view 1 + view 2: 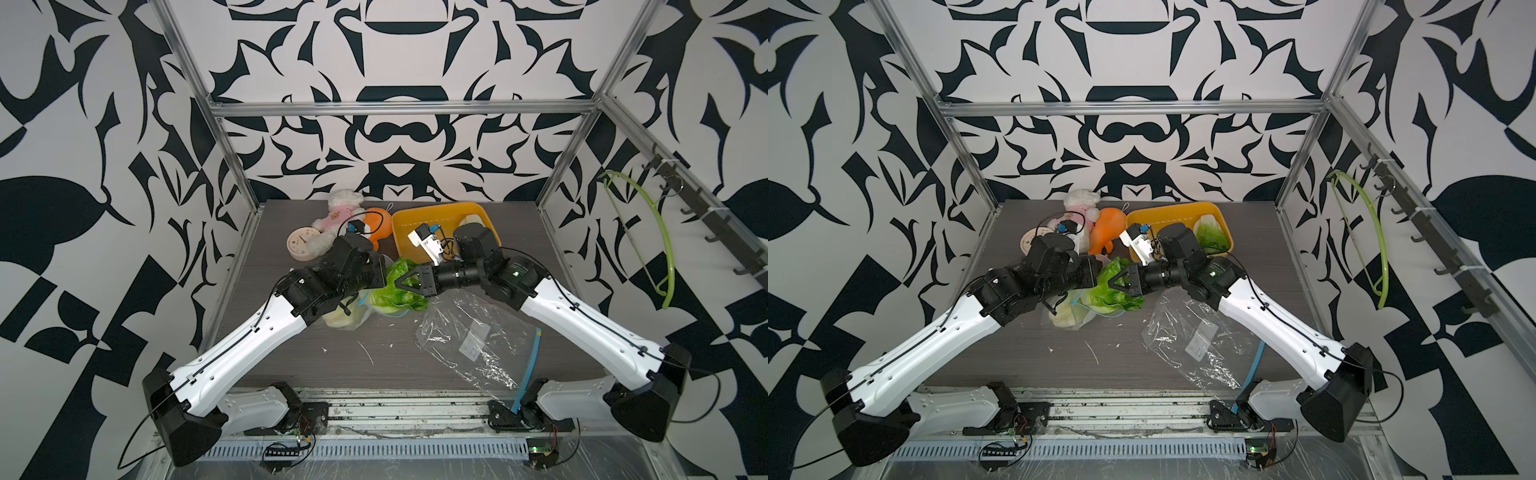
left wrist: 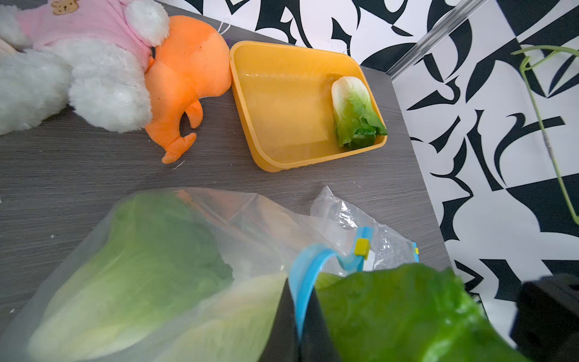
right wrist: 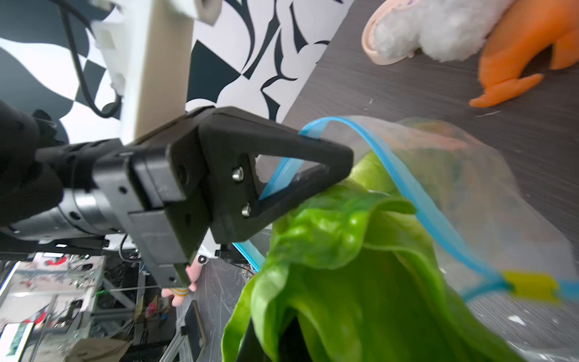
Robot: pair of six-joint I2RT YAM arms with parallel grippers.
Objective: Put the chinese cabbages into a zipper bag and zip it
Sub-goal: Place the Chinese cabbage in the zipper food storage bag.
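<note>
The left gripper [image 3: 340, 156] is clenched on the blue zip strip [image 2: 297, 291] of the bag [image 2: 266, 225], near the tray [image 2: 242, 94] on its side toward the arm bases. The right gripper [image 1: 394, 281] pinches the leaves of a cabbage [image 3: 329, 266] at the bag's open mouth. A second cabbage [image 2: 131, 269] lies inside the bag; a third cabbage [image 2: 355, 112] lies in the tray. An orange plush [image 2: 188, 72] lies just beside the tray.

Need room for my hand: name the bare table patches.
Bare: the near table, between the left arm and the empty bag. Crowded: the middle around the filled bag, and the far edge with toys and tray.
</note>
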